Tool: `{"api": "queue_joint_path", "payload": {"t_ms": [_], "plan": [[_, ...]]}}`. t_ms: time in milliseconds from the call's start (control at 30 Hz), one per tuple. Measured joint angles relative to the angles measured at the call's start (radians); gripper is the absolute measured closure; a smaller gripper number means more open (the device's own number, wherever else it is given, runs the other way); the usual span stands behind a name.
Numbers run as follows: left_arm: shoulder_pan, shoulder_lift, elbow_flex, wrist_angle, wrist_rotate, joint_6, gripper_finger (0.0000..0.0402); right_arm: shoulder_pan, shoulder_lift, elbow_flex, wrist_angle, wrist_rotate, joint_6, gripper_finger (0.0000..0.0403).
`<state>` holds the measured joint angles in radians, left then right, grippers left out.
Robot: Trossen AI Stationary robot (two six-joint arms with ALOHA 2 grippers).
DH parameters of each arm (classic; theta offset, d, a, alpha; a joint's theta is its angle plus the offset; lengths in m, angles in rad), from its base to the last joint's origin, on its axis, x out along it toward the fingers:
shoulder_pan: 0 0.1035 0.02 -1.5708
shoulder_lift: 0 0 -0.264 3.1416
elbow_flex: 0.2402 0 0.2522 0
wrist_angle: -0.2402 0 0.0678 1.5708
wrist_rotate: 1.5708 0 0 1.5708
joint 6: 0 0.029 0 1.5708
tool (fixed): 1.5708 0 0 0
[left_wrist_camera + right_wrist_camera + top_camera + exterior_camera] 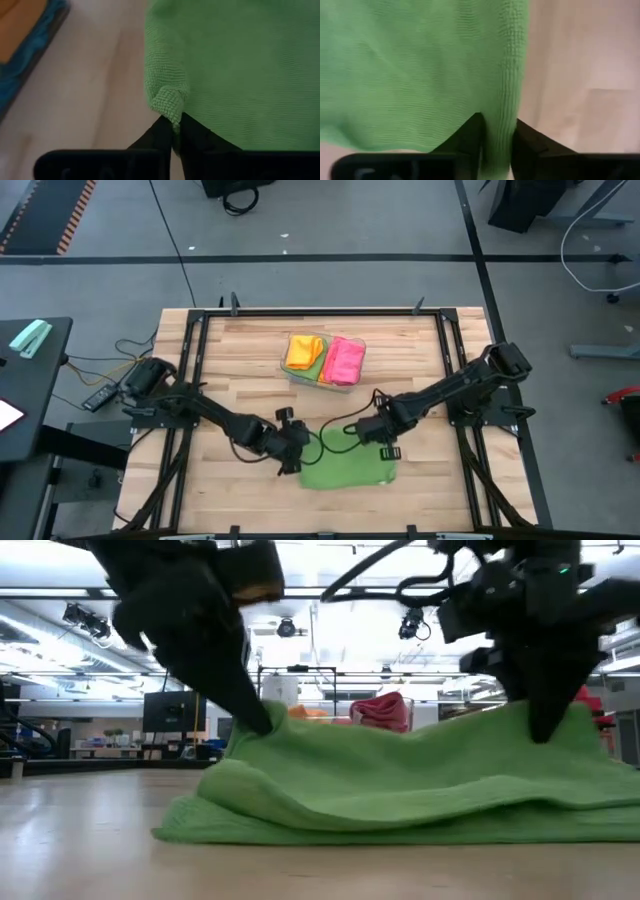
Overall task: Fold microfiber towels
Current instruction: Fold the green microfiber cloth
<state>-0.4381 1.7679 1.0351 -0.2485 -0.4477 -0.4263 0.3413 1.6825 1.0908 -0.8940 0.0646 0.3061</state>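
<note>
Both grippers pinch the green towel (348, 471) lying in front of the clear tray (322, 363): left gripper (291, 452) and right gripper (384, 442) each clamp a corner.

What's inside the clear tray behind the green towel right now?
The clear tray holds folded towels: an orange towel on one side, a pink towel on the other, and a green one showing between them. Whatever lies beneath these is covered.
</note>
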Motion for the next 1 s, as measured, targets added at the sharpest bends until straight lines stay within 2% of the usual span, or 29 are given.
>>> {"api": "queue_joint_path", "payload": {"t_ms": [133,300,467,633,767,900,1000], "plan": [[0.037,0.000,0.000,-0.076,0.000,0.006,0.0348,-0.042,0.000,0.000,-0.001,0.051,-0.034,0.0288],[0.060,0.000,0.000,-0.142,-0.027,0.118,0.0302,-0.091,0.000,0.000,-0.068,0.101,-0.049,0.0245],[0.040,-0.017,0.000,-0.151,-0.062,0.376,0.0264,-0.104,-0.006,0.000,-0.058,0.125,-0.028,0.0227],[-0.008,-0.025,0.001,-0.179,-0.066,0.693,0.0249,-0.056,-0.054,0.001,-0.051,0.140,0.081,0.0227],[-0.053,-0.025,0.000,-0.189,-0.065,0.907,0.0251,0.025,-0.137,0.000,-0.024,0.271,0.183,0.0228],[-0.096,-0.024,0.000,-0.181,-0.044,1.104,0.0256,0.128,-0.197,-0.061,0.178,0.465,0.232,0.0229],[-0.107,-0.023,0.000,-0.181,-0.007,1.219,0.0252,0.177,-0.202,-0.123,0.339,0.537,0.213,0.0229]]}}
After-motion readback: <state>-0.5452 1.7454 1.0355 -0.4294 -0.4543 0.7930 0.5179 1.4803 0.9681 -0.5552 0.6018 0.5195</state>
